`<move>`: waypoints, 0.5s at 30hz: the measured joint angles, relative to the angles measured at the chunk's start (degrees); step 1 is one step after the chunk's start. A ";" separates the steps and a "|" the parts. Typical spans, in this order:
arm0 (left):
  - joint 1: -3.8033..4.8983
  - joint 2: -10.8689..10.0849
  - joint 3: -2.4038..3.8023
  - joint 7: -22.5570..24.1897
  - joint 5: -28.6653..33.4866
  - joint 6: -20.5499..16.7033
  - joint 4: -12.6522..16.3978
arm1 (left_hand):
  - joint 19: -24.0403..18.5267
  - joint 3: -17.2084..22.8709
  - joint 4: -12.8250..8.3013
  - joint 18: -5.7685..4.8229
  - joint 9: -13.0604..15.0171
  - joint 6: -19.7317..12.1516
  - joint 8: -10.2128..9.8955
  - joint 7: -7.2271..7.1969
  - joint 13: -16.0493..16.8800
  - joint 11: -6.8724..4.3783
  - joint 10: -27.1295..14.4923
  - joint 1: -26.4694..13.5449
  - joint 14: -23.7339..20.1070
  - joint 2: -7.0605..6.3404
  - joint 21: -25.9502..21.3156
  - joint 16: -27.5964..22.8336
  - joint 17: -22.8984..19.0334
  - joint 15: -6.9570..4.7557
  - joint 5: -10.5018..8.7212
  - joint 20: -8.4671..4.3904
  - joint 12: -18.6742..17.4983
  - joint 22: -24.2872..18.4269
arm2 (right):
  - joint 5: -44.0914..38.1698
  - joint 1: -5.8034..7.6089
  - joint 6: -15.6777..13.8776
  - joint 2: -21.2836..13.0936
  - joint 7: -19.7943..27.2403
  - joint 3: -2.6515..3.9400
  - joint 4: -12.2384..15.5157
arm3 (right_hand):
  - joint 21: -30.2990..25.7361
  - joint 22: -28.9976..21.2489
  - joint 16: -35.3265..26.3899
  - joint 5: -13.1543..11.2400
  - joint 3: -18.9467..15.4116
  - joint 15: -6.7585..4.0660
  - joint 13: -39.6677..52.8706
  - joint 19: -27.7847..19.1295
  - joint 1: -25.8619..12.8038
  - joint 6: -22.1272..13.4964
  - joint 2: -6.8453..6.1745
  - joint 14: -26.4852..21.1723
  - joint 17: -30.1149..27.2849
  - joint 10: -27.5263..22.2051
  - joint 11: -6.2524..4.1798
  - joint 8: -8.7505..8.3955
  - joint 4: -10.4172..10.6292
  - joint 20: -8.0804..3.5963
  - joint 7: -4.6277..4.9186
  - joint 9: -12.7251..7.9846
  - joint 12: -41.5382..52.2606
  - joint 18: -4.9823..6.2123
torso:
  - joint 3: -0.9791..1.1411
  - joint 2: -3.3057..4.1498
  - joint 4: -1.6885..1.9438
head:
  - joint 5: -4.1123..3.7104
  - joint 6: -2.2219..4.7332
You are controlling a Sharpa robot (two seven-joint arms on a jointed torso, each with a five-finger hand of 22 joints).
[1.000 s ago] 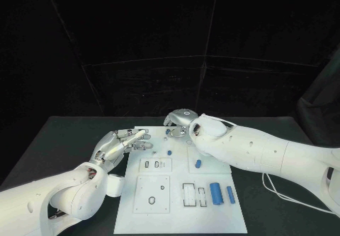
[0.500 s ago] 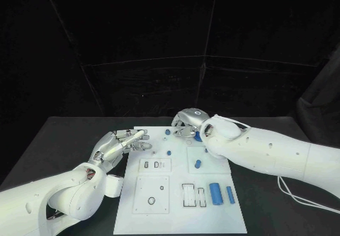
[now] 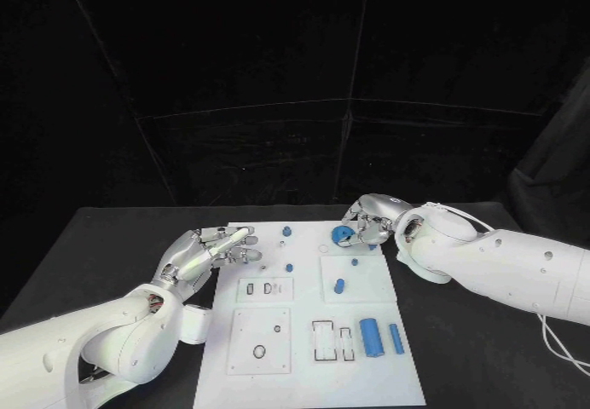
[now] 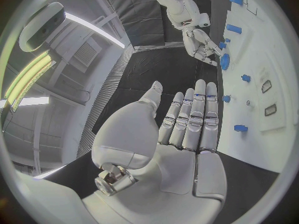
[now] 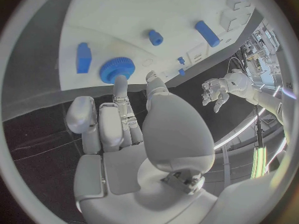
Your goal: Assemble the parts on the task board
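Note:
The white task board (image 3: 252, 388) lies mid-table. At its far right corner my right hand (image 3: 373, 220) reaches for a round blue ridged disc (image 3: 343, 236), low over the board. In the right wrist view the fingertips (image 5: 120, 86) are near the disc (image 5: 116, 68); the left wrist view shows this hand (image 4: 198, 41) with the disc (image 4: 224, 61). My left hand (image 3: 216, 249) hovers at the board's far left corner, fingers stretched out and holding nothing. Blue parts on the board: a peg (image 3: 286, 230), small pieces (image 3: 354, 262) (image 3: 341, 287), a thick cylinder (image 3: 372, 334), a slim bar (image 3: 396, 337).
The board carries rectangular slots (image 3: 326, 339) and an oval hole (image 3: 261, 351) near its front. Black table (image 3: 111, 247) surrounds the board. A white cable (image 3: 559, 349) trails off my right arm at the right side.
My right hand has moved right from the board's far middle to its far right corner, and the blue disc now shows at its fingertips. The left hand has stayed put.

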 measured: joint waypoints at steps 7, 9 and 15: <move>0.00 0.10 0.00 -0.04 0.00 0.19 -0.26 | 0.00 0.00 0.00 0.00 0.00 0.00 0.00 0.00 0.00 0.00 0.00 0.00 0.00 0.00 0.00 0.00 0.01 0.00 0.00 0.00 0.00 0.00 | 0.86 0.00 2.32 0.22 -2.38 0.01 -1.12 | 0.50 0.79 0.68 1.32 -1.04 0.40 5.63 0.09 2.76 -0.71 0.36 -0.05 1.48 -1.15 0.41 0.48 4.06 0.09 0.13 0.00 4.10 0.01 | 0.00 0.08 -0.03 | -0.13 -0.03; 0.00 0.12 0.00 -0.06 0.00 0.25 -0.33 | 0.00 0.00 0.00 0.00 0.00 0.00 0.00 0.00 0.00 0.00 0.00 0.00 0.00 0.00 0.00 0.00 0.05 0.00 0.00 0.00 0.00 0.00 | 0.95 0.00 2.53 0.61 -2.91 0.01 -1.63 | 0.67 1.09 1.04 2.01 -0.89 0.40 6.59 0.29 3.33 -0.71 0.93 -0.05 1.81 -1.15 0.41 0.48 4.21 0.30 0.13 0.00 4.85 0.01 | 0.00 0.09 -0.05 | -0.20 -0.03; 0.00 0.24 0.00 -0.11 0.00 0.43 -0.50 | 0.00 0.00 0.00 0.00 0.00 0.00 0.00 0.00 0.00 0.00 0.00 0.00 0.00 0.00 0.00 0.00 0.04 0.00 0.00 0.00 0.00 0.01 | 0.86 0.03 2.61 1.74 -4.13 0.02 -2.61 | 1.19 2.00 1.70 3.43 -0.89 0.40 10.01 0.73 3.37 -0.71 1.97 -0.04 2.97 -1.10 0.40 0.96 4.21 0.25 0.13 0.01 7.72 -0.87 | -0.06 0.09 -0.03 | -0.40 -0.04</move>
